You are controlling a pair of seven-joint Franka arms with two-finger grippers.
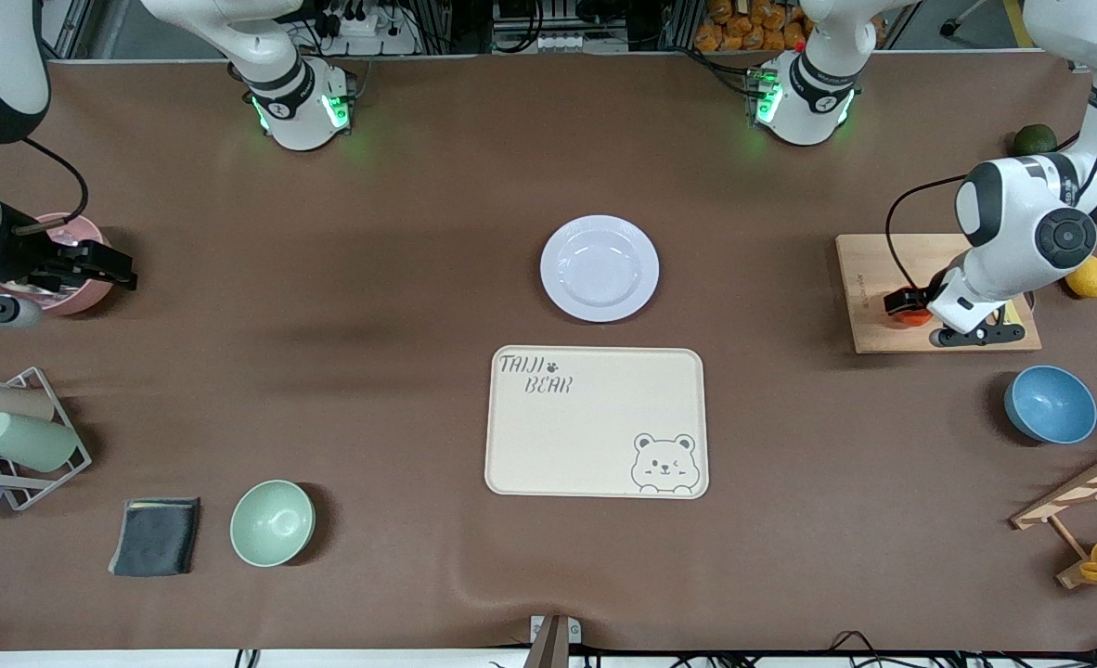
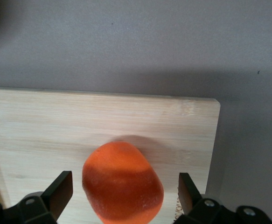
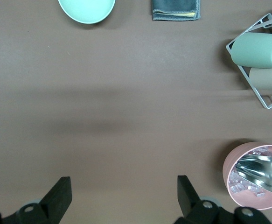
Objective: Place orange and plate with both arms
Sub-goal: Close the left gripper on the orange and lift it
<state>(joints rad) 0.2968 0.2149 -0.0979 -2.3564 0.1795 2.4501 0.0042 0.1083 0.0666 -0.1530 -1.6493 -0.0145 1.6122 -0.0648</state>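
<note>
Nearest the camera we see the green bowl and the dark folded cloth toward the right arm's end of the table, with the wire rack of cups beside them. A little farther lies the cream bear tray at the middle, and the blue bowl toward the left arm's end.

Farther still sits the plate, bare, just past the tray with open table around it. Level with it, the wooden board carries the orange. Our left gripper straddles the orange, fingers spread and not touching it. A lemon lies beside the board, and a dark green fruit farther off.

Our right gripper waits with fingers apart over bare table beside the pink bowl, well away from the plate.
</note>
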